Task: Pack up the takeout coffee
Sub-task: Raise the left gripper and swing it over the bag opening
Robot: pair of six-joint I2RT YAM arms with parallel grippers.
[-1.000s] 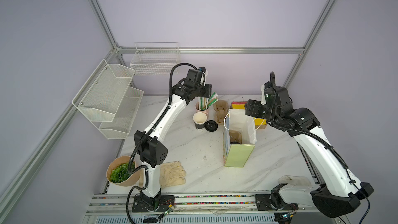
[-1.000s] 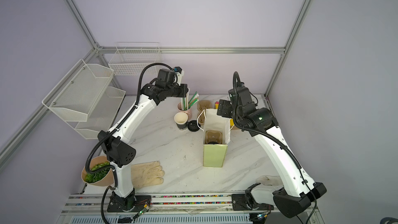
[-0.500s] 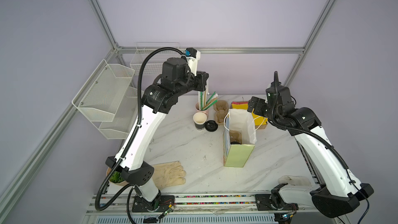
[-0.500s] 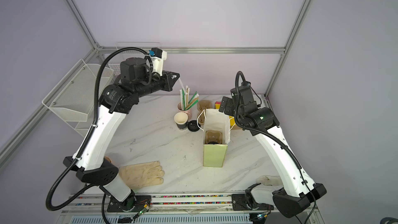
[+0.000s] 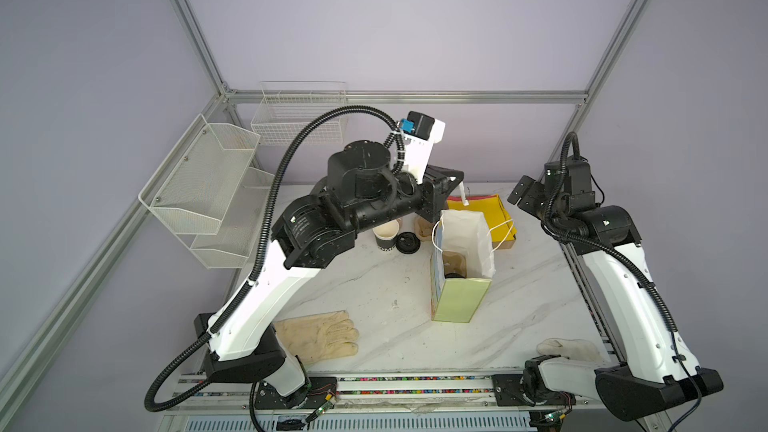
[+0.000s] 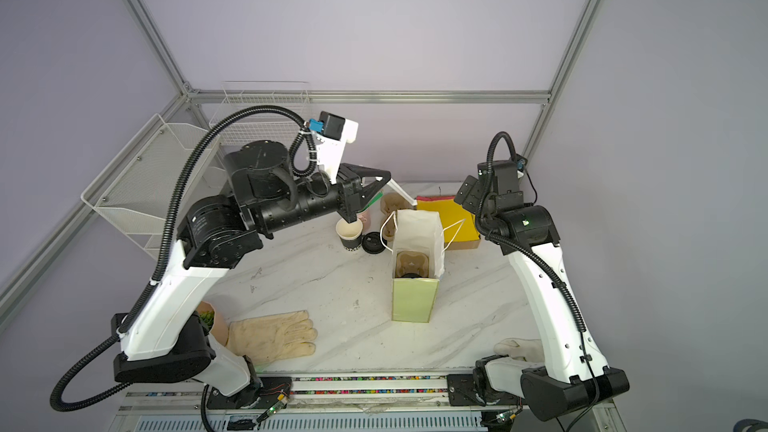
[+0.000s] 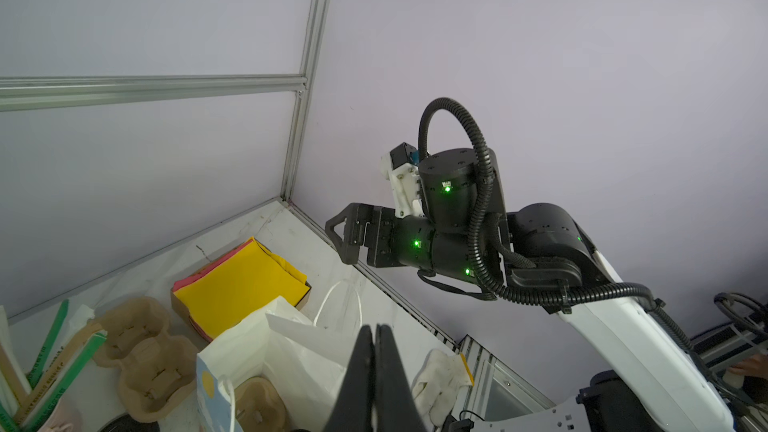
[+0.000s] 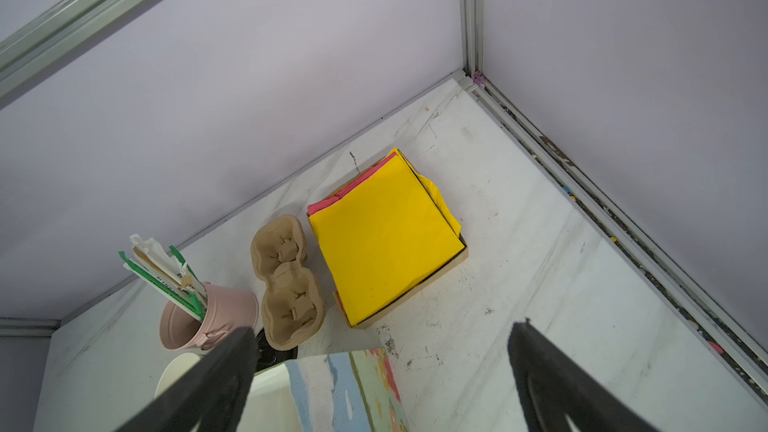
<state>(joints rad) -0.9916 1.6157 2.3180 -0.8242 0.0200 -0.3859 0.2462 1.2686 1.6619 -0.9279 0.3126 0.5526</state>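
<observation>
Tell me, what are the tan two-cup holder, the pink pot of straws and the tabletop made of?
The tan two-cup holder looks like moulded paper pulp: matte, fibrous, soft rounded edges. The pink pot seems painted metal, with a smooth satin sheen, though plastic is possible. The tabletop shows grey marble veining; real stone or printed laminate, I cannot tell.

Left claw tight on white straw; right claw wide apart.
</observation>
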